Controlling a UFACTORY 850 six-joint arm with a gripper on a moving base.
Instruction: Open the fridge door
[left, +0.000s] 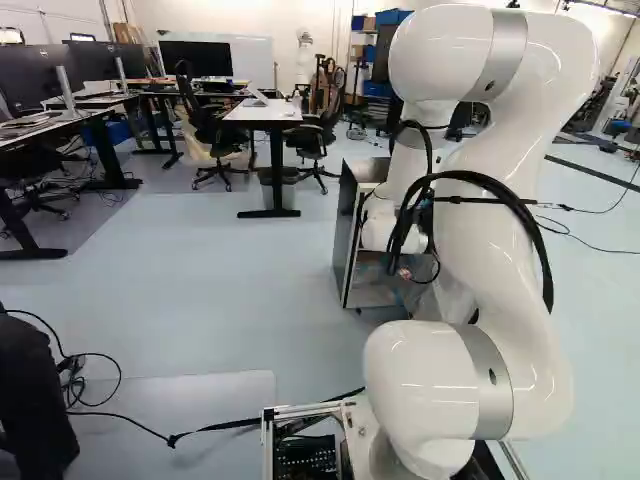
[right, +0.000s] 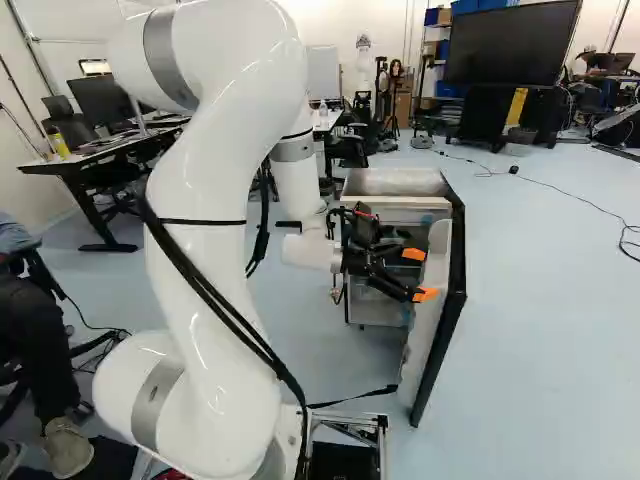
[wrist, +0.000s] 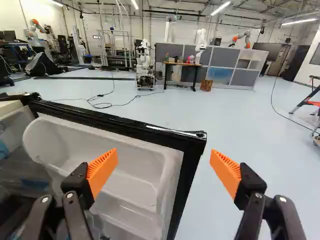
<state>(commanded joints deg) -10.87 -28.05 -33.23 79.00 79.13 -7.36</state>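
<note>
Left base view, from left to right:
- Table (left: 60, 116), with dark monitors (left: 30, 76) on it.
- Office chairs, 2: the 1st (left: 215, 130) and the 2nd (left: 318, 132), at either side of a white-topped table (left: 262, 112).
- Fridge (left: 345, 230), 1, small, upright on the pale floor (left: 220, 260), partly behind the arm.
- Arm (left: 500, 210), 1, white, bent, with black cables strapped along it.

Right base view, from left to right:
- Arm, left of the middle, its wrist turned towards the fridge.
- Fridge, just right of the middle, its front open and its inside in sight.
- Pincer (right: 421, 275), 1, black, at the inner side of the door, fingers spread wide, holding nothing.
- Door (right: 455, 290), 1, white inside with a black edge, swung well open and reaching out from the fridge's right side.
- Screen (right: 512, 42), 1, large and dark, beyond the door.

Wrist view:
- Orange pads (wrist: 103, 170), 2, standing wide apart; the door's free edge shows between them, ahead. Whether either pad touches the door, cannot tell.
- Bin (wrist: 100, 152), 1, white, on the door's inner face, partly behind 1 finger.
- Another robot (wrist: 145, 70), 1, far across the floor beyond the door.
- Partitions (wrist: 232, 64), grey, beside that robot.
</note>
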